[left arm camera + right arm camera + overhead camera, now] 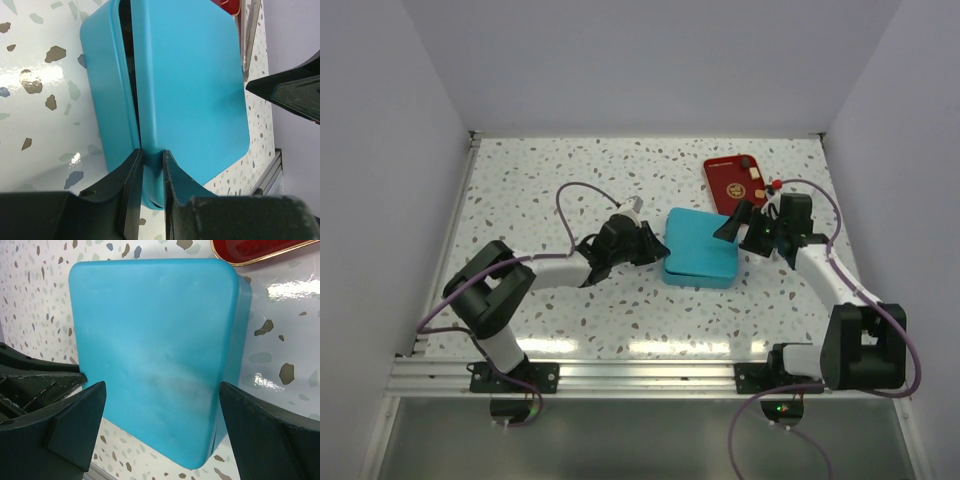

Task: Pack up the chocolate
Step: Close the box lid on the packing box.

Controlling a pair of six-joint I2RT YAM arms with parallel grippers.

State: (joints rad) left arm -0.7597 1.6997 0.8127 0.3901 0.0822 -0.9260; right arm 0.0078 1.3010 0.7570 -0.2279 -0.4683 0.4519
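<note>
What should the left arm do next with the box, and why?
Probably lift the lid a little. The left gripper is shut on the lid's edge, a dark gap shows between lid and base, and the right gripper hangs open, gripping nothing.

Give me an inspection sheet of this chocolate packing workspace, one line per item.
Surface: speckled table, glossy, with glare near the front.
Job's things: chocolate, a few small pieces on the red tray, too small to count; teal box mid-table, its lid raised a crack along one side.
Clutter: none seen on the table.
Grippers: left gripper pinches the lid's edge; right gripper is open, over the box.
Cables: purple cables loop from both arms, off the box.
Surroundings: plain white walls on three sides; metal rail at the near edge.
</note>
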